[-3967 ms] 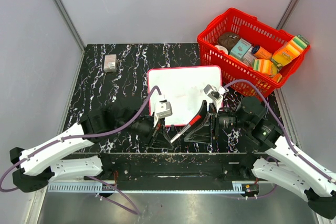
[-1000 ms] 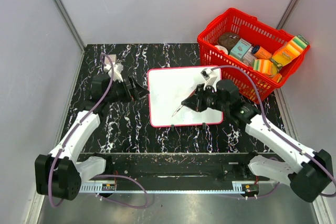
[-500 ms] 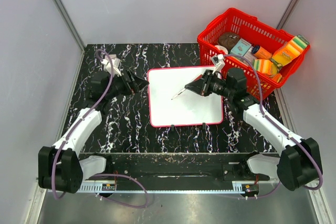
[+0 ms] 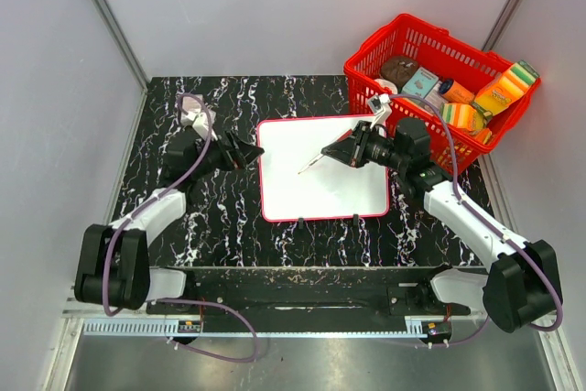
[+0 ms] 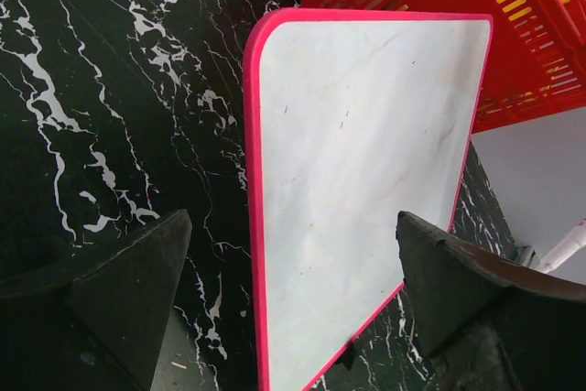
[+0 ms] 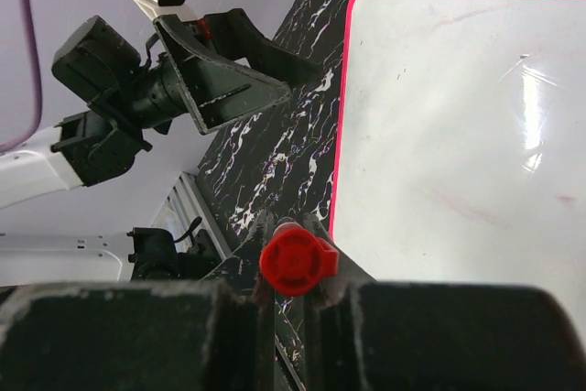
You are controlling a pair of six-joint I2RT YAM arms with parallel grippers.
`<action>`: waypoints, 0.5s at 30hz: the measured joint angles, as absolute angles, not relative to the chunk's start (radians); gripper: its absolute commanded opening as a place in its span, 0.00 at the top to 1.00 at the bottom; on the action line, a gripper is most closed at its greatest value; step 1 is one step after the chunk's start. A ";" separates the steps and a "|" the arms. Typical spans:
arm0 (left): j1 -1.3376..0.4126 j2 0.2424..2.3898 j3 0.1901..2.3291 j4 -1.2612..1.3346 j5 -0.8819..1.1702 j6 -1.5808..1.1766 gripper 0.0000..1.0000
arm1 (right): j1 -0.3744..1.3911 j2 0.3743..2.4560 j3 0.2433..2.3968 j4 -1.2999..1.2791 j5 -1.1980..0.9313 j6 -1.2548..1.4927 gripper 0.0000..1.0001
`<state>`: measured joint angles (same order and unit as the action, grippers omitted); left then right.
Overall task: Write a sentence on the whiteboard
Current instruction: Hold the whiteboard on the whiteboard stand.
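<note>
The right gripper [image 4: 352, 150], clenched on a red marker [image 4: 311, 165] whose tip slants toward 8 o'clock, hovers over the upper middle of the unwritten whiteboard [image 4: 320, 194] lying mid-table [image 4: 211, 222], while the left gripper [image 4: 243, 150] gapes empty at its 9 o'clock edge.

Red basket [image 4: 377, 100] on a black, white-veined table [image 4: 229, 217]
The basket sits at the table's far right corner, packed with goods: a brown round pack [image 4: 399, 69], a teal box [image 4: 421, 85], a blue-and-orange can [image 4: 455, 91], an orange-and-yellow packet [image 4: 499, 93] and a green-topped striped block [image 4: 526, 70] at the rim. Plain grey walls [image 4: 275, 6] close 3 sides, and a metal strip [image 4: 320, 363] runs along the near edge.
</note>
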<state>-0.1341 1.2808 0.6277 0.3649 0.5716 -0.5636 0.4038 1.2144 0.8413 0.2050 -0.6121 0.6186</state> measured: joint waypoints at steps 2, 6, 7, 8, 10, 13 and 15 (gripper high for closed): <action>-0.134 1.316 0.599 0.463 0.586 -0.582 0.02 | 0.404 1.214 0.841 0.205 -0.612 0.619 1.00; -0.134 1.394 0.498 0.672 0.591 -0.658 0.03 | 0.404 1.214 0.841 0.205 -0.612 0.618 1.00; -0.134 1.410 0.471 0.713 0.588 -0.679 0.03 | 0.404 1.214 0.841 0.205 -0.612 0.618 1.00; -0.134 1.421 0.450 0.743 0.585 -0.698 0.02 | 0.404 1.214 0.841 0.206 -0.612 0.618 1.00; -0.134 1.424 0.434 0.768 0.570 -0.717 0.02 | 0.404 1.214 0.841 0.207 -0.612 0.618 1.00; -0.134 1.406 0.435 0.788 0.537 -0.715 0.01 | 0.404 1.214 0.841 0.213 -0.613 0.618 1.00; -0.136 1.382 0.435 0.792 0.510 -0.711 0.01 | 0.404 1.214 0.841 0.214 -0.613 0.618 1.00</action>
